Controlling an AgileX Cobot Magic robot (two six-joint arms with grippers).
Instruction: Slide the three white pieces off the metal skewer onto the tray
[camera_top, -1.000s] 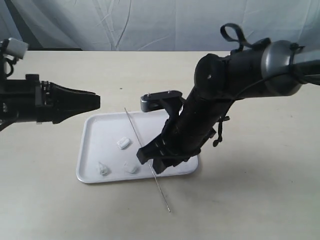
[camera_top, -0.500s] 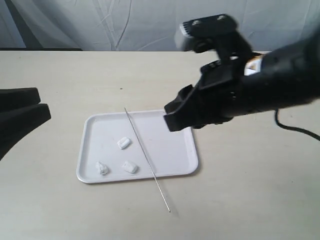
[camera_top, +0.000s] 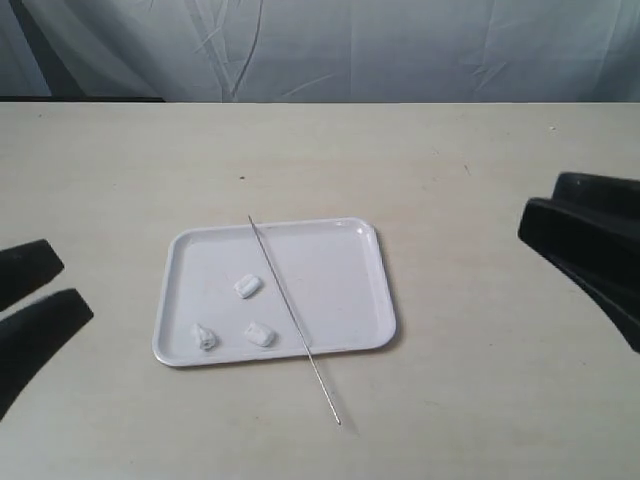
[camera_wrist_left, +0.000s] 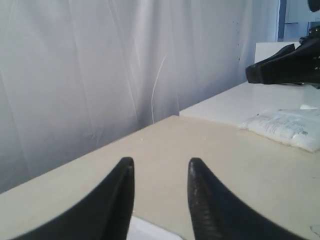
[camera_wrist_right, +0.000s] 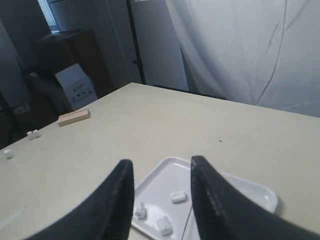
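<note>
1. While both arms stood away from the work, the tray (camera_top: 340, 270) lay flat near the middle of the bench (camera_top: 470, 400) in the exterior view.
2. The metal skewer (camera_top: 292, 315) lay across the tray on a line from 11 o'clock to 5 o'clock. Its 11 o'clock end was at the tray's 12 o'clock rim. Its 5 o'clock end passed over the 6 o'clock rim and rested on the bench outside the tray.
3. The three white pieces (camera_top: 247, 287) were all off the skewer and lay on the tray, on the 9 o'clock side of the rod.
   - One lay about in the middle of that half.
   - A second (camera_top: 204, 337) lay toward the 7 o'clock corner.
   - The third (camera_top: 261, 335) lay near the 6 o'clock rim, just beside the skewer, and seemed not to touch it.
4. The left gripper (camera_top: 77, 288) was at about 8 o'clock from the tray, well apart from it, at the border of the picture. In the left wrist view its fingers (camera_wrist_left: 117, 205) were released, with the tray's edge low in the gap between them and bench beyond it.
5. The right gripper (camera_top: 540, 205) was at 3 o'clock from the tray, also well apart. In the right wrist view its fingers (camera_wrist_right: 115, 205) stood spread and grasped nothing. The tray with the pieces showed beyond the gap.
6. A clear plastic bag (camera_wrist_left: 282, 127) lay on a surface in the left wrist view, in front of a white curtain (camera_wrist_left: 100, 75). A small wooden block (camera_wrist_right: 73, 116) lay on the bench in the right wrist view, well apart from the tray.
</note>
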